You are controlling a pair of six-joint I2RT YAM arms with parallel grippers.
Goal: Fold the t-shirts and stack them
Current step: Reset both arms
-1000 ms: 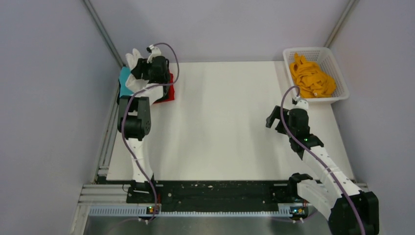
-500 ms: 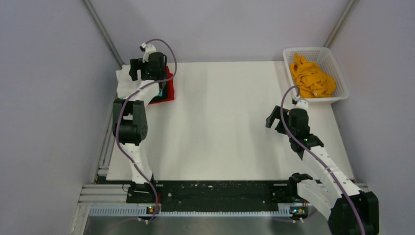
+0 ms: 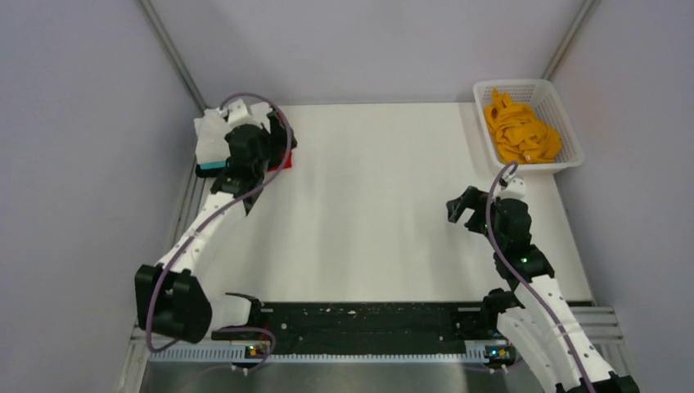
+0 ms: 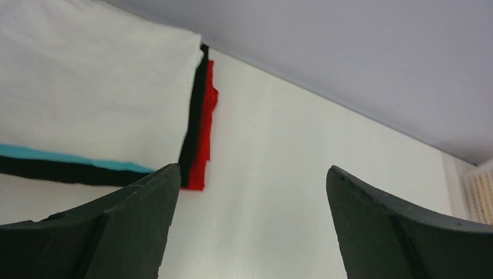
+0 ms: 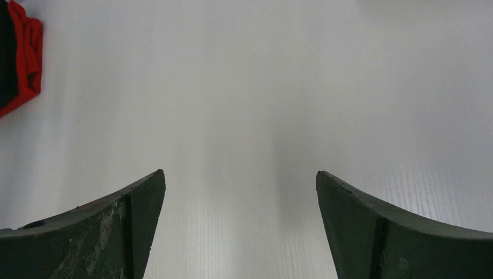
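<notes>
White table (image 3: 385, 213), matte, fine ribbed grain visible in the right wrist view; two things sit on it, both at the far edge, well apart; far-left corner: folded shirt stack (image 3: 211, 139), white shirt (image 4: 87, 87) on top, teal shirt (image 4: 52, 154) edge under it, black shirt (image 4: 195, 116) under that, red shirt (image 4: 204, 145) lowest, poking out past the others on the stack's right side and lying against the surface there; far-right corner: white lattice basket (image 3: 524, 83) flat on the table, orange shirt (image 3: 520, 131) heaped inside it; black rail (image 3: 368, 315) runs along the near edge.
</notes>
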